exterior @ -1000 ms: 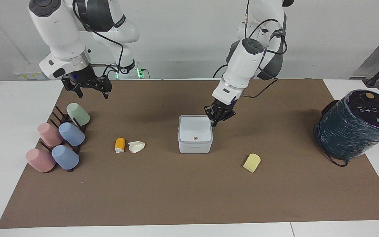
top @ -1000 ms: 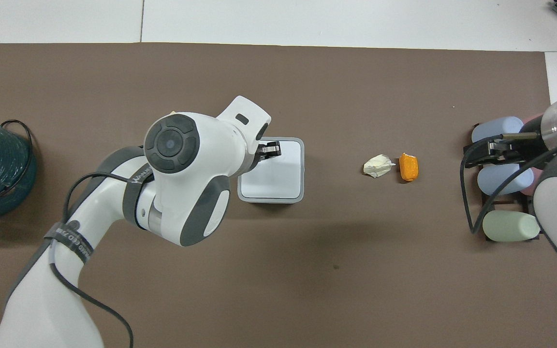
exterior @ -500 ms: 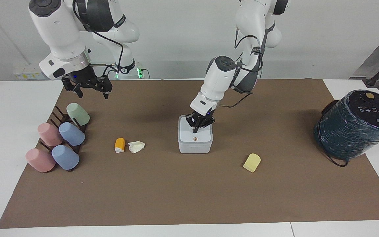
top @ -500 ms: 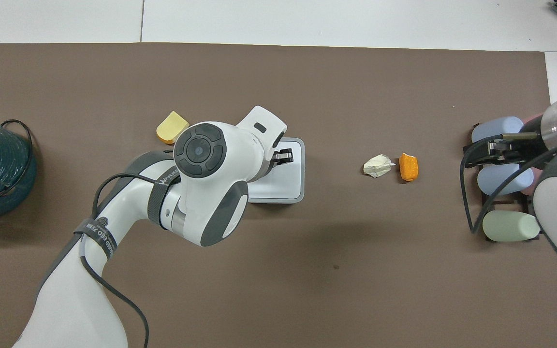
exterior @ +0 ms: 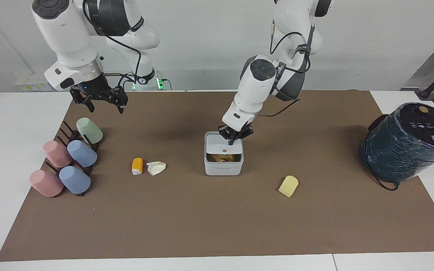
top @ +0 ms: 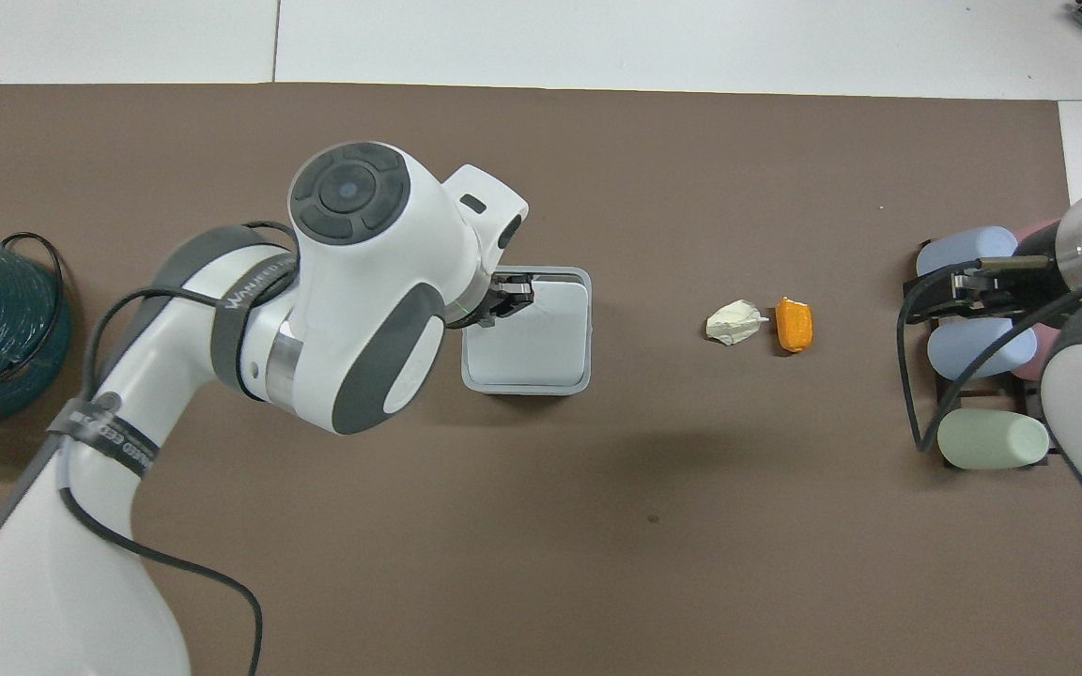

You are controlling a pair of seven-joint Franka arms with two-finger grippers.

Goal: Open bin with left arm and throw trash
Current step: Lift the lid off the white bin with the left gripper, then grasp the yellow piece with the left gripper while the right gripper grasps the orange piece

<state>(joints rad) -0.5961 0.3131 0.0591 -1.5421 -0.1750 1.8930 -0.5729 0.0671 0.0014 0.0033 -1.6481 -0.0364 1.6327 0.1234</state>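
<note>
Grippers come first, nearest the robots: the right gripper hangs with its jaws spread over the brown mat above the cup rack, that arm waiting, while the left gripper has its jaws pressed together with the tips down on the bin at the edge of its lid farther from the robots. The facing view shows what the overhead one does not: the lid is tilted up at its farther edge, leaving a dark gap with something brownish inside. From above, the lid reads only as a flat white square and the left arm's wrist covers the bin's corner toward that arm's end. The left arm reaches in from its base with its forearm sloping steeply down to the bin at the middle of the worktop. Level with the bin, toward the right arm's end, the crumpled white wad and the orange-and-white stub lie just beside each other. Farther from the robots than the bin, toward the left arm's end, lies the pale yellow chunk, seen only in the facing view; the arm hides it from above. The dark teal cylinder stands at that same end.
</note>
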